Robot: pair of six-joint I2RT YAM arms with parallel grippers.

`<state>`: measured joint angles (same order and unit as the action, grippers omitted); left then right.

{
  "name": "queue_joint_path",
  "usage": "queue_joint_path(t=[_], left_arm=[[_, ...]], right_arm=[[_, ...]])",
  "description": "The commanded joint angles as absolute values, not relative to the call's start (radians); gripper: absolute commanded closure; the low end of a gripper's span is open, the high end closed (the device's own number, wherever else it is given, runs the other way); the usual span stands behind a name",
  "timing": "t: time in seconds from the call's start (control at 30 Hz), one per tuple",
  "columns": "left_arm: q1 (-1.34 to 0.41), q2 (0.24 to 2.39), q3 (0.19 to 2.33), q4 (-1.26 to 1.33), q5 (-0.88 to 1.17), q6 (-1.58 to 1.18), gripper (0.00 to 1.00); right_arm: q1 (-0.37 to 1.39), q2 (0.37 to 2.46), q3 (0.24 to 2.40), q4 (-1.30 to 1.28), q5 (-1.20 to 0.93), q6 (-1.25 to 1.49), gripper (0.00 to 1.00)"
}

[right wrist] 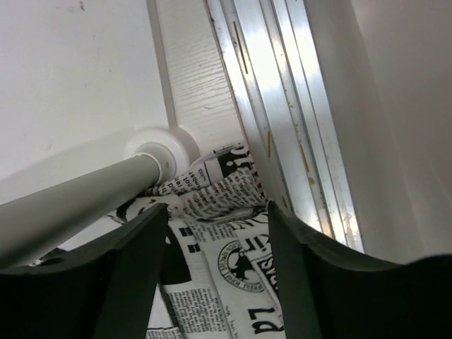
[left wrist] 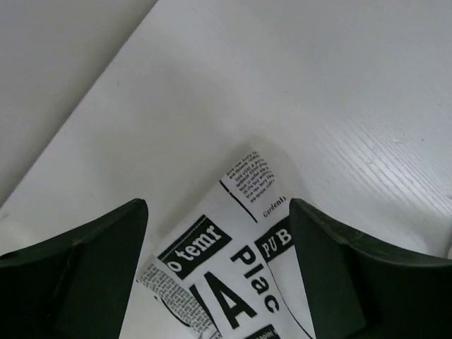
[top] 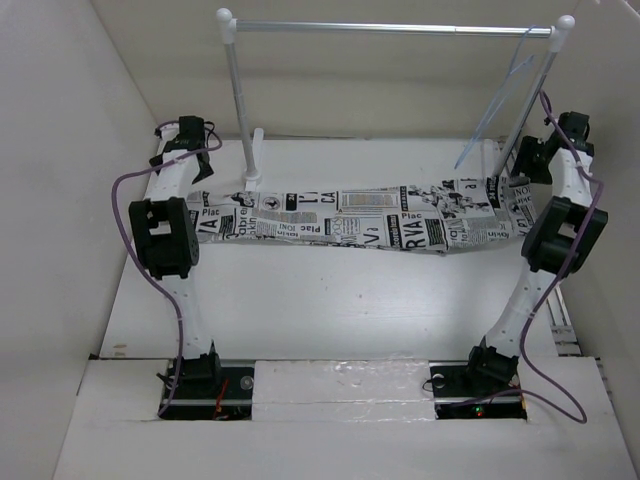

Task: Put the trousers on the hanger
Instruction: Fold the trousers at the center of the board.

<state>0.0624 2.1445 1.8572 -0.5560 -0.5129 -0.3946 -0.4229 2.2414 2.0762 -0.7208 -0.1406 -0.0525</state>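
Pretty plain setup: a white-posted rack (top: 390, 29) with a silver rail stands at the back of the white table (top: 330, 300), and an aluminium track (right wrist: 282, 106) runs along its right edge.

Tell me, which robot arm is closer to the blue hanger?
Right. The right tool is at the end of the trousers beside the hanger; the left tool is at their opposite end, far from it.

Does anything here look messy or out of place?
Slightly. The trousers lie stretched across the table, but their right end is crumpled against the rack post's foot. The hanger dangles askew at the right end of the rail.
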Motion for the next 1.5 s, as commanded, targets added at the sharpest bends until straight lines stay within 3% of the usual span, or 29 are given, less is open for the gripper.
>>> queue_joint_path(t=[0.0, 0.17, 0.23, 0.27, 0.3, 0.33, 0.47, 0.57, 0.6, 0.7, 0.83, 0.97, 1.03, 1.07, 1.13, 1.17, 1.2, 1.3, 1.47], left_arm=[[0.072, 2.045, 1.828, -0.574, -0.525, -0.396, 0.21], [0.129, 1.791, 1.532, -0.480, -0.381, -0.468, 0.26], [0.155, 1.665, 1.328, -0.401, -0.263, -0.526, 0.31], [0.187, 1.632, 1.265, -0.368, -0.211, -0.541, 0.32], [0.196, 1.603, 1.209, -0.315, -0.163, -0.557, 0.32], [0.196, 1.560, 1.119, -0.295, -0.087, -0.580, 0.31], [0.207, 1.566, 1.046, -0.262, -0.034, -0.610, 0.26], [0.207, 1.629, 1.066, -0.259, -0.005, -0.636, 0.25], [0.207, 1.643, 1.068, -0.253, -0.006, -0.646, 0.25], [0.207, 1.684, 1.080, -0.239, -0.006, -0.667, 0.25], [0.207, 1.745, 1.095, -0.236, -0.020, -0.706, 0.24], [0.207, 1.775, 1.083, -0.216, -0.048, -0.730, 0.29], [0.207, 1.795, 1.092, -0.221, -0.052, -0.733, 0.38], [0.207, 1.799, 1.098, -0.225, -0.055, -0.733, 0.48], [0.207, 1.812, 1.109, -0.221, -0.080, -0.721, 0.61], [0.207, 1.818, 1.118, -0.242, -0.090, -0.718, 0.76], [0.207, 1.822, 1.129, -0.258, -0.115, -0.716, 0.82], [0.207, 1.816, 1.147, -0.279, -0.159, -0.684, 0.99], [0.219, 1.776, 1.140, -0.359, -0.302, -0.627, 1.00]], right_arm=[[-0.437, 2.177, 2.103, -0.664, -0.155, -0.072, 0.34], [-0.448, 1.983, 1.918, -0.594, -0.207, -0.077, 0.32], [-0.448, 1.889, 1.707, -0.482, -0.228, -0.051, 0.40], [-0.448, 1.837, 1.625, -0.427, -0.247, -0.025, 0.47], [-0.448, 1.742, 1.470, -0.349, -0.248, -0.008, 0.90], [-0.448, 1.694, 1.388, -0.304, -0.249, -0.002, 1.00], [-0.427, 1.519, 1.024, -0.073, -0.313, 0.176, 1.00], [-0.426, 1.491, 0.868, -0.011, -0.363, 0.248, 0.69], [-0.416, 1.500, 0.855, 0.018, -0.382, 0.256, 0.54], [-0.416, 1.525, 0.804, 0.047, -0.411, 0.259, 0.33], [-0.416, 1.601, 0.793, 0.077, -0.440, 0.265, 0.29], [-0.416, 1.676, 0.802, 0.124, -0.410, 0.287, 0.32], [-0.416, 1.693, 0.828, 0.124, -0.400, 0.293, 0.49], [-0.416, 1.701, 0.834, 0.133, -0.400, 0.301, 0.54], [-0.407, 1.715, 0.844, 0.144, -0.403, 0.308, 0.83], [-0.407, 1.713, 0.845, 0.141, -0.405, 0.307, 0.89], [-0.407, 1.709, 0.844, 0.137, -0.405, 0.307, 0.97], [-0.407, 1.668, 0.821, 0.112, -0.397, 0.281, 1.00], [-0.407, 1.537, 0.718, 0.060, -0.405, 0.250, 1.00]])
